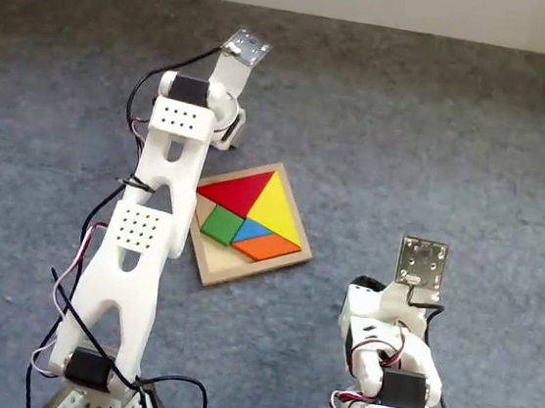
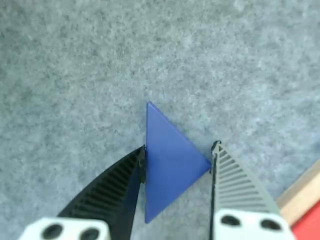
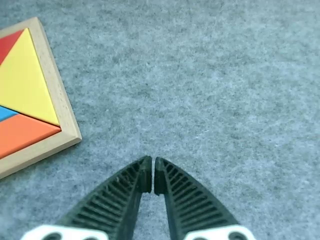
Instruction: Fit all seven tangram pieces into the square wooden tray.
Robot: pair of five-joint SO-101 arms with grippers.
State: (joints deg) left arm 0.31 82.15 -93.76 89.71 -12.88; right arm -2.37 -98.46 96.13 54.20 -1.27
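Left wrist view: left fingers (image 2: pixel 117 187) clamped on the blue triangle (image 2: pixel 170 165), which lies flat on the grey counter just outside the tray (image 1: pixel 255 269). Step: pick-up. Next, probably: lift, carry to the tray's remaining gap, rotate to match. Left arm stretched forward past the tray; right fingers (image 3: pixel 125 195) together, low beside the tray.

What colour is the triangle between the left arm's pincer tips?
Blue; the triangle shows best in the left wrist view, inside the left pincer.
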